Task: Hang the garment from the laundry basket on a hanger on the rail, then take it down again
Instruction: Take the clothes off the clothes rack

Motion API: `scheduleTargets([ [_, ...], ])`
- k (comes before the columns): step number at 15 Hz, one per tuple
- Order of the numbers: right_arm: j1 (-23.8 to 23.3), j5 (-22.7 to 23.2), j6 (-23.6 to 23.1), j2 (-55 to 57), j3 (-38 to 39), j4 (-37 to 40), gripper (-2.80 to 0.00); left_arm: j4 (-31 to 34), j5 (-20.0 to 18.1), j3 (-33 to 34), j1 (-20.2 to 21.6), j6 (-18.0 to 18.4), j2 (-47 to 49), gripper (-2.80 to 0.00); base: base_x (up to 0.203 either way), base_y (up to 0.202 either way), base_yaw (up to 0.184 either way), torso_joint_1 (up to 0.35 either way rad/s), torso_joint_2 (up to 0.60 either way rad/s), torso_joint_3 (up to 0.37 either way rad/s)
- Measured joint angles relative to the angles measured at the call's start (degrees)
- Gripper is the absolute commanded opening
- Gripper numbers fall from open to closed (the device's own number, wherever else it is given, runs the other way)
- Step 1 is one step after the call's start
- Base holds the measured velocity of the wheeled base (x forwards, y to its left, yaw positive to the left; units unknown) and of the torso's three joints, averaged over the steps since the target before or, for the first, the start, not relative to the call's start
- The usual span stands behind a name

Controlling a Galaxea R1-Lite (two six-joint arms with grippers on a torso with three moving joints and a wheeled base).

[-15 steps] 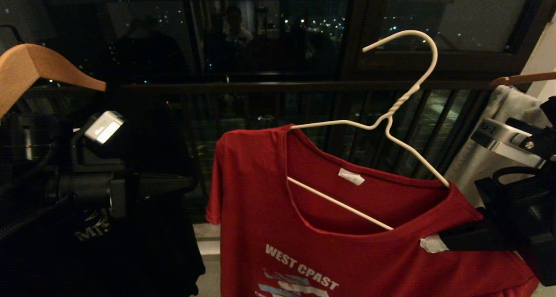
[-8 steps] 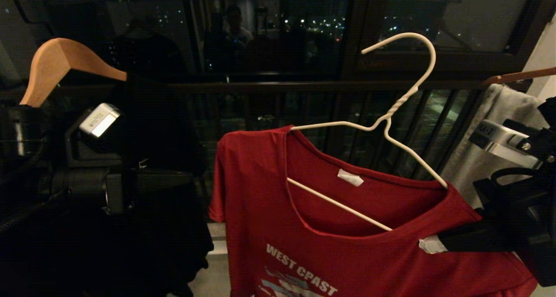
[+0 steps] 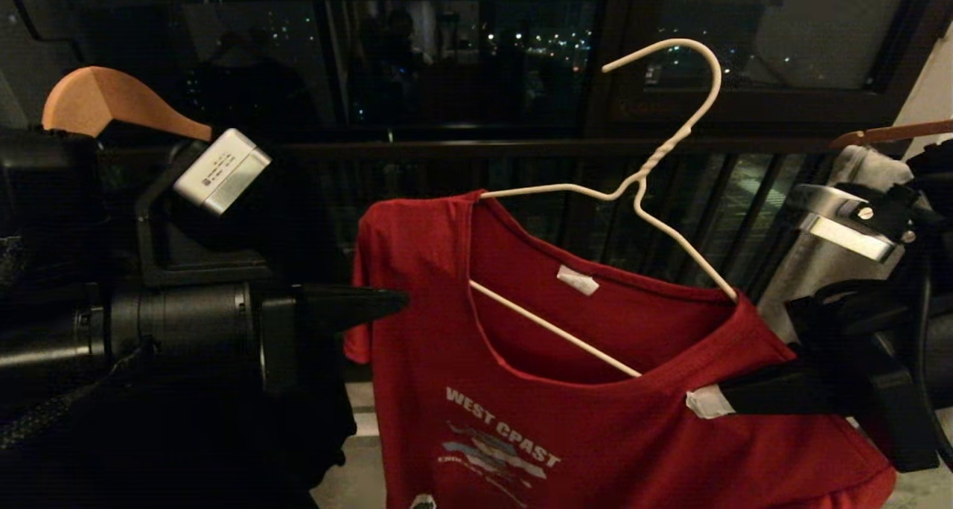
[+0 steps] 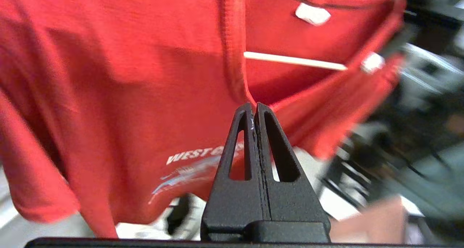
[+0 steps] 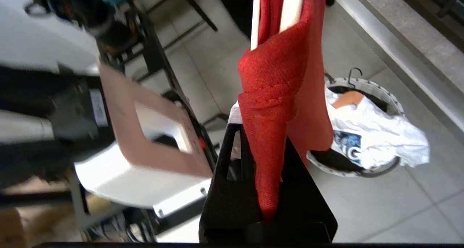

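The garment (image 3: 521,390), a red "WEST COAST" T-shirt, hangs on the white wire hanger (image 3: 659,159), which is tilted with its hook free in the air. My right gripper (image 3: 703,403) is shut on the shirt's shoulder at the hanger's lower corner. In the right wrist view, red cloth (image 5: 275,77) fills that gripper (image 5: 259,132) below two white hanger wires (image 5: 255,16). My left gripper (image 3: 398,299) is shut and empty, with its tip at the shirt's other sleeve. In its wrist view, it (image 4: 252,106) points at the collar (image 4: 233,59). The laundry basket (image 5: 393,99) stands on the floor. The rail is out of view.
A wooden hanger (image 3: 112,103) with a black T-shirt (image 3: 223,434) hangs at the left. A pale garment (image 3: 856,174) hangs at the far right. A dark balcony railing (image 3: 461,149) runs behind. A white T-shirt (image 5: 369,132) lies in the basket, and a white stool (image 5: 145,161) stands nearby.
My left arm has swung right, so its shut tip now reaches the shirt's sleeve. The hanger and shirt have shifted a little left and up. The right gripper keeps its hold.
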Motion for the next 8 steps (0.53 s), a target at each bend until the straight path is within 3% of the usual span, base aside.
scheduleTargets([
  [2,2.3,-2.73,3.08,0.19,-0.02,-1.85,-2.8,0.53,11.18,-0.99,-6.26,-0.05,-1.17,-2.8,0.0,0.0,0.0,0.0,0.0,0.0],
  [4,3.57,-3.62,3.36,0.5,0.19,-1.99,-2.8,0.67,18.51,-1.81,-9.78,-0.06,-2.2,-2.8,0.0,0.0,0.0,0.0,0.0,0.0],
  [5,3.98,-3.71,3.36,0.63,0.22,-1.99,-2.8,0.83,21.28,-2.21,-11.05,-0.03,-2.47,0.0,0.0,0.0,0.0,0.0,0.0,0.0],
  [8,5.07,-3.79,3.45,0.8,0.33,-2.02,-2.8,2.79,27.56,-4.04,-14.17,0.02,-2.57,0.0,0.0,0.0,0.0,0.0,0.0,0.0],
])
